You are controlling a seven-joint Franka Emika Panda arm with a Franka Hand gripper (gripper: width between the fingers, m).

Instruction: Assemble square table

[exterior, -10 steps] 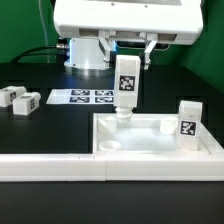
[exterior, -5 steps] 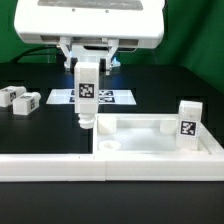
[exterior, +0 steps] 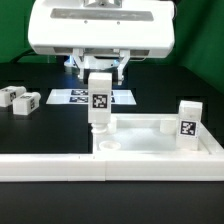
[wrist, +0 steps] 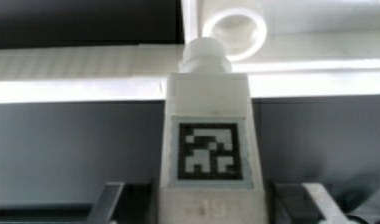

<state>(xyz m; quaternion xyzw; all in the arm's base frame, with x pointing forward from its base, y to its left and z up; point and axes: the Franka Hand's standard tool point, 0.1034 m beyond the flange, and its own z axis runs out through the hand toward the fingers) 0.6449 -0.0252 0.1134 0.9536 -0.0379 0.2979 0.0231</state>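
- While the fingers are partly closed on the top end of a white leg, pressing it from both sides, that leg hangs upright off the table.
- A black-and-white tag on the held leg faces both cameras.
- Its narrow lower end points down at the square top, at the near corner on the exterior view's left.
- From the wrist view, a round corner socket shows just beyond that lower end; whether the two touch cannot be told.
- Near the exterior view's right, a second leg stands upright on the square top, its tag facing forward.
- Well apart, at the exterior view's left, a third leg and a fourth leg lie side by side on the table.
- Behind the held leg lies the marker board, flat and partly hidden.
- Along the front edge of the square top runs a long white bar.
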